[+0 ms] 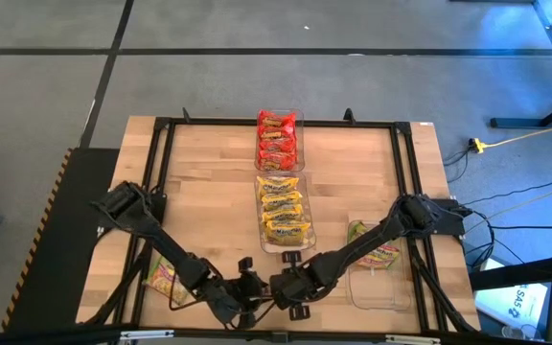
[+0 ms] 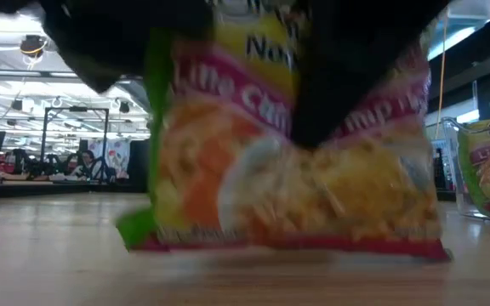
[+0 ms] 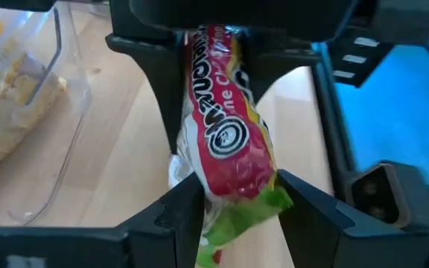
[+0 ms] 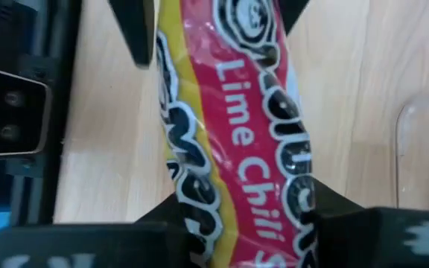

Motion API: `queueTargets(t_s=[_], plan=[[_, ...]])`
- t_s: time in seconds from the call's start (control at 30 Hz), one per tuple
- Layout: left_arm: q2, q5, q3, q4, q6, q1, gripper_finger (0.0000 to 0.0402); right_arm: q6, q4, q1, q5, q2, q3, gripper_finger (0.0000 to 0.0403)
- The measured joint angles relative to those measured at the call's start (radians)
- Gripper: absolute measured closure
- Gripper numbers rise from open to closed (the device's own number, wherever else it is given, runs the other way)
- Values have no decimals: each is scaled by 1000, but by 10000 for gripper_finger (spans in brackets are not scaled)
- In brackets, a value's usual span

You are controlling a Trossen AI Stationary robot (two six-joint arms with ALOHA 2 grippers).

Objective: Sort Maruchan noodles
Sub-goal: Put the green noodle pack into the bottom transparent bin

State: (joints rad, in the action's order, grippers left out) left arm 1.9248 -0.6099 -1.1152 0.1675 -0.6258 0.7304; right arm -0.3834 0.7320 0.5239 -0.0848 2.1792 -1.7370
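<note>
A green and pink noodle packet (image 2: 296, 170) stands on edge at the table's front centre, between both grippers. My left gripper (image 3: 237, 197) is part open around its green end. My right gripper (image 4: 248, 223) is shut on it farther toward the table's right. In the high view the two grippers (image 1: 247, 297) (image 1: 290, 287) meet and hide the packet. The packet's lower edge (image 2: 296, 245) is on or just above the table; I cannot tell which. My left gripper has the packet's two flat faces between its part-open fingers, not pinched, at the green end (image 3: 238, 212), coming from above and the table's left. The packet stands upright on edge. My right gripper pinches the two flat faces (image 4: 237, 195) toward the packet's right part, from above. One finger (image 2: 330, 93) reaches down over the near face.
A clear bin of red packets (image 1: 277, 140) stands at the far centre, with a bin of yellow packets (image 1: 284, 211) in front of it. A bin at the right (image 1: 381, 287) holds a green and pink packet (image 1: 377, 251). Another such packet (image 1: 164, 278) lies at the front left.
</note>
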Motion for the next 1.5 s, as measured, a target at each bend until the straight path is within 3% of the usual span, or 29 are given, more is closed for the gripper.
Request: queueTargets(t_s=[0.17, 0.3, 0.73, 0.93, 1.27, 1.5], plan=[[-63, 27, 0, -91, -57, 30, 248, 40, 48, 32, -5, -21, -26, 324], [-81, 19, -2, -102, -78, 62, 249, 21, 95, 76, -26, -80, -28, 317], [-88, -18, 0, -113, -78, 89, 249, -210, 342, 237, -148, -361, -5, 319], [-88, -16, -1, -109, -74, 89, 249, -402, 389, 331, -162, -496, 129, 315], [-87, -16, -1, -108, -76, 88, 249, -802, 328, 461, -185, -769, 511, 313], [-87, -16, 0, -103, -80, 88, 249, -871, 206, 491, -164, -824, 705, 313]])
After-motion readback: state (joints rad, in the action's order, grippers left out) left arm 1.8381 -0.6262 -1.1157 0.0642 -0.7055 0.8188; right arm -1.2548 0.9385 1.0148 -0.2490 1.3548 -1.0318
